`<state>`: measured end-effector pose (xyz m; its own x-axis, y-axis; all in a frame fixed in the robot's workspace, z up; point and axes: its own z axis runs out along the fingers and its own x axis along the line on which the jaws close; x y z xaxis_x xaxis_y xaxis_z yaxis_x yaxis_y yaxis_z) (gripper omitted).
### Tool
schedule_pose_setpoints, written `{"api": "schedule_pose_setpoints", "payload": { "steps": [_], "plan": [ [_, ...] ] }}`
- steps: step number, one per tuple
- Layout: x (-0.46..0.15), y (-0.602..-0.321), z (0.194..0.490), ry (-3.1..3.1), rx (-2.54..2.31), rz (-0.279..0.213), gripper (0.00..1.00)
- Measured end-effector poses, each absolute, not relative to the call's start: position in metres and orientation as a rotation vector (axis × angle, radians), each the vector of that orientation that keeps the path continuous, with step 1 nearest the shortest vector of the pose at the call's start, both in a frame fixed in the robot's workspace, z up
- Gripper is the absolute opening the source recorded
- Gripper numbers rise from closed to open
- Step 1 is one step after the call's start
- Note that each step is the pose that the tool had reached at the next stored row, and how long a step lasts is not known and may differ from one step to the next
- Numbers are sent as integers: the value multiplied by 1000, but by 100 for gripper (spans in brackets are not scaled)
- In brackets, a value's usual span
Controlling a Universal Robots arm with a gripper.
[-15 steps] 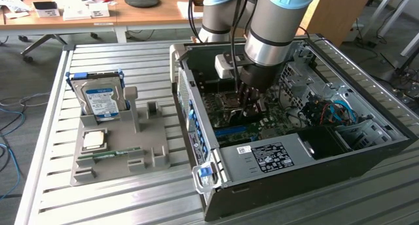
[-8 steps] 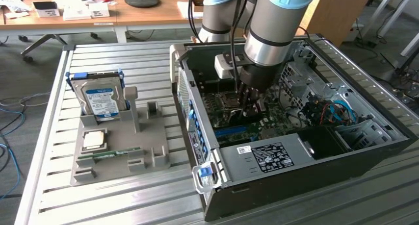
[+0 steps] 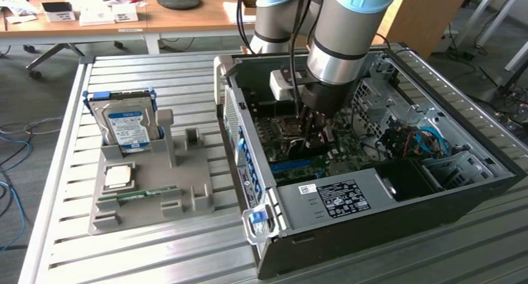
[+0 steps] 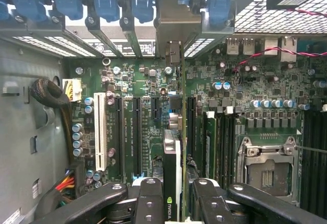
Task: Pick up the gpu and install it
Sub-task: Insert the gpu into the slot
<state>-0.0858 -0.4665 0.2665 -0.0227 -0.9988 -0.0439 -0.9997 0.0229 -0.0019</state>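
Inside the open computer case (image 3: 462,172): my gripper (image 3: 316,137) is lowered over the motherboard (image 4: 133,81), close above the expansion slots (image 4: 137,132).
Gripper state: my fingers (image 4: 148,198) are clamped on the gpu (image 4: 173,168); the card sits edge-on between the two pads.
Gpu location: directly below my wrist, above the board, in line with a slot near the middle of the slot row.
Progress, done: pick-up is complete; the parts tray (image 3: 190,166) outside the case carries the hard drive (image 3: 125,124), the processor (image 3: 118,176) and the memory stick (image 3: 136,194), and no card.
Progress, left: I judge seating unfinished; I cannot tell whether the lower edge is touching the slot.
Gpu orientation: standing on edge, faces vertical, connector edge toward the board.
Long axis: parallel to the slots, running from my fingers toward the rear bracket bays (image 4: 127,24).
Bracket end: its far end points at the bay opening, just short of the rear wall as far as I can judge.
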Motion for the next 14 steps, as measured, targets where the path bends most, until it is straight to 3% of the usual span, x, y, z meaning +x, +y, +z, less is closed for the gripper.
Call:
{"api": "schedule_pose_setpoints", "payload": {
  "steps": [14],
  "plan": [
    [-86, -467, 263, 2223, -2173, 46, 27]
  ]
}}
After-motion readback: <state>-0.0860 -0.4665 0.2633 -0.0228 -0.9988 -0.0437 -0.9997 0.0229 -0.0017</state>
